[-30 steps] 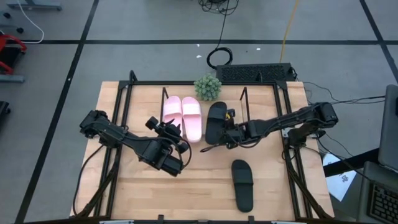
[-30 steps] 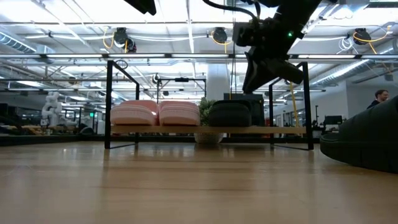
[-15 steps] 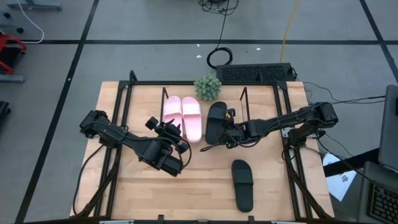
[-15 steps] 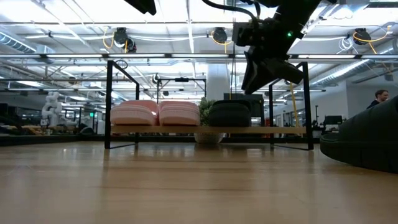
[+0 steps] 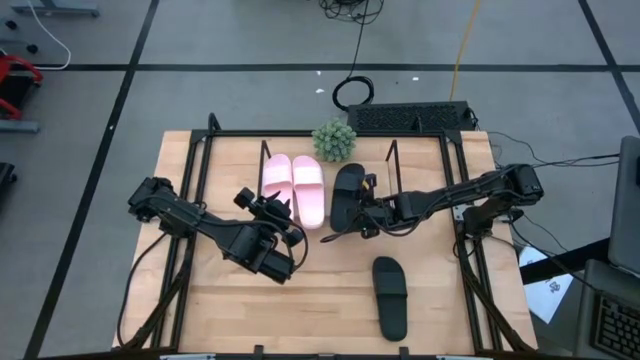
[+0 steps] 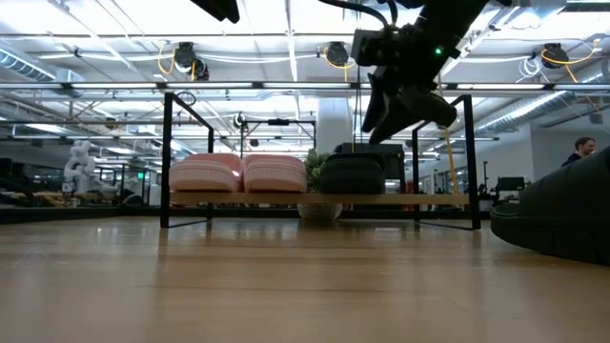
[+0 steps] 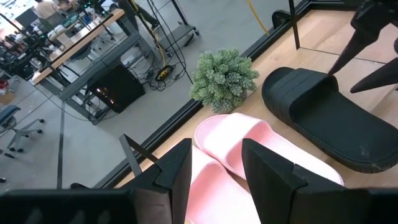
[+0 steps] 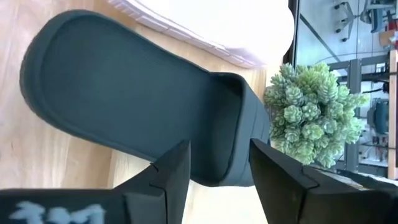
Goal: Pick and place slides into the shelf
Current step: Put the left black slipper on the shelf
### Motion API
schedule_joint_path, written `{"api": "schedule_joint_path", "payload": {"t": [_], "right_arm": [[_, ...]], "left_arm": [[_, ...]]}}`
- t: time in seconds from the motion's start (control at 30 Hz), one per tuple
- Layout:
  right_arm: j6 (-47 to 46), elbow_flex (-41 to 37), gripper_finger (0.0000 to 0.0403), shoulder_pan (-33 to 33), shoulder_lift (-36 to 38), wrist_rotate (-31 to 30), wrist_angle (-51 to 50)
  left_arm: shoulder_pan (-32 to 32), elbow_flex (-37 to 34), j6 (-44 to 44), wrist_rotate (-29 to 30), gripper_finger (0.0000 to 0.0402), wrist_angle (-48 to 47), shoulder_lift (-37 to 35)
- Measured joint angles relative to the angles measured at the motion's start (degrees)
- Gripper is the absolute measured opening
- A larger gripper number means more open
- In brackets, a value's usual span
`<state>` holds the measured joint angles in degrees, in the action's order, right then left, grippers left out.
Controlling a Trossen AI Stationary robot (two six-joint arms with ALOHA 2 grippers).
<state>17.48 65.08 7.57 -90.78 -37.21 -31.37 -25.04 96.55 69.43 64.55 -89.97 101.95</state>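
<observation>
- Right gripper [image 5: 364, 215] hangs by the strap of the black slide on the shelf [image 5: 347, 193]; its fingers [image 8: 170, 177] stand apart with nothing between them, so the slide looks released and sits on its own.
- Step in hand, as I judge it: clear off that slide and go for the last one. Best lift straight up first so the fingers don't drag the slide back off the board, then swing toward the table front.
- Second black slide [image 5: 390, 297] lies loose on the table, near the front edge, well apart from the shelf, toe end pointing toward it.
- For the pick, come down over its strap with fingers wide, one each side, and clamp on the strap; it will likely flex, so grip near the middle.
- Shelf [image 6: 435, 200]: light board between dark end frames. On it, in the low view: pink pair [image 6: 240, 172] side by side and touching, then the black slide [image 6: 353, 174] just beside them.
- One bare slot remains on the board, on the right of the black slide, next to the right end frame.
- Small green plant [image 5: 334, 139] stands behind the shelf, not on it; keep clear when placing.
- Left gripper [image 5: 283, 222] waits near the pink pair, fingers [image 7: 178, 175] apart, holding nothing.
</observation>
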Motion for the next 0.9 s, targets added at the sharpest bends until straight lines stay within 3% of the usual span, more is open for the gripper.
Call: {"api": "schedule_joint_path", "payload": {"t": [0.2, 0.37, 0.77, 0.9], "right_arm": [[1.13, -0.01, 0.0154, -1.08, 0.00, 0.17, -0.10], [0.55, 0.85, 0.0154, -2.79, 0.00, 5.83, 0.21], [2.09, 0.88, 0.0153, -4.10, -3.78, 5.62, 1.38], [4.56, 0.88, 0.0153, -4.29, -6.58, 0.31, 1.55]], "left_arm": [[0.00, 0.00, 0.07, 0.01, 0.0145, 0.02, 0.00], [0.04, 0.00, 0.09, 0.07, 0.0145, 0.09, 0.01], [0.04, 0.00, 0.07, 0.33, 0.0145, 0.27, 0.02], [0.04, 0.00, 0.07, 0.31, 0.0145, 0.31, 0.04]]}}
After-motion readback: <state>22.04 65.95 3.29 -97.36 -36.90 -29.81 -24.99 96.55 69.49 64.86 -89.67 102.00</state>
